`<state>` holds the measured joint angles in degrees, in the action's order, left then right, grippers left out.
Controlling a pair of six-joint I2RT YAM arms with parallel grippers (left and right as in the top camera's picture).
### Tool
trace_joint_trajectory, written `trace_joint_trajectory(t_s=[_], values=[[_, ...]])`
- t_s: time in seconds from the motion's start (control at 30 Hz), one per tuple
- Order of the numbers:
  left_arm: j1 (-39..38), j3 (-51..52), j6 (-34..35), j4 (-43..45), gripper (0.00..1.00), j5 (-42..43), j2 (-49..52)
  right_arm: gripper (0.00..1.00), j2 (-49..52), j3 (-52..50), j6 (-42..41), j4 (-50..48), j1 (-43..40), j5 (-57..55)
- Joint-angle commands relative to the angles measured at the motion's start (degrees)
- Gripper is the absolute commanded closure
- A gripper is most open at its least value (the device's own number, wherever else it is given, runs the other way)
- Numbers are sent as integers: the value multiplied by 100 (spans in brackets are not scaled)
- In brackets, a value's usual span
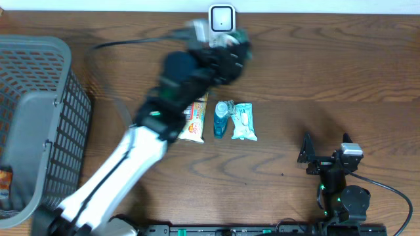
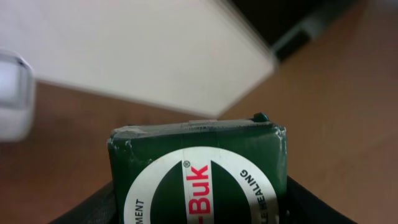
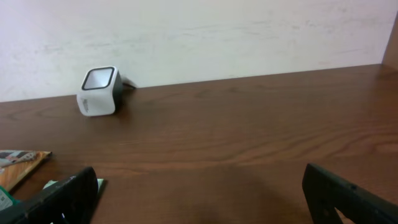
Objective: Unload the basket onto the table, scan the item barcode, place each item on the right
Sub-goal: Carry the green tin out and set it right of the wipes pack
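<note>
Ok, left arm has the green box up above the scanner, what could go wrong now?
1. The green box shows only its logo face to the wrist camera; its barcode may not face the scanner.
2. The left gripper hangs well above the scanner but could knock it on the way down.

On the green box (image 2: 199, 140) — red "-Buk", ® and "HEALING"; remaining lettering cut off.
</note>
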<state>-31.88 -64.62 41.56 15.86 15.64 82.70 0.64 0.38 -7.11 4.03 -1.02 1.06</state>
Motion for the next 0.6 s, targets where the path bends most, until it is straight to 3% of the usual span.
trace_joint_trajectory(t_s=[0.0, 0.2, 0.57], values=[[-562, -188, -173, 118, 37, -179, 804, 1, -26, -7, 52, 24, 111, -28], [-1130, -302, -667, 94, 37, -181, 1786, 1, -26, -7, 52, 24, 111, -28], [-1740, -302, -1716, -640, 37, -590, 2365, 1, -26, -7, 52, 24, 111, -28]])
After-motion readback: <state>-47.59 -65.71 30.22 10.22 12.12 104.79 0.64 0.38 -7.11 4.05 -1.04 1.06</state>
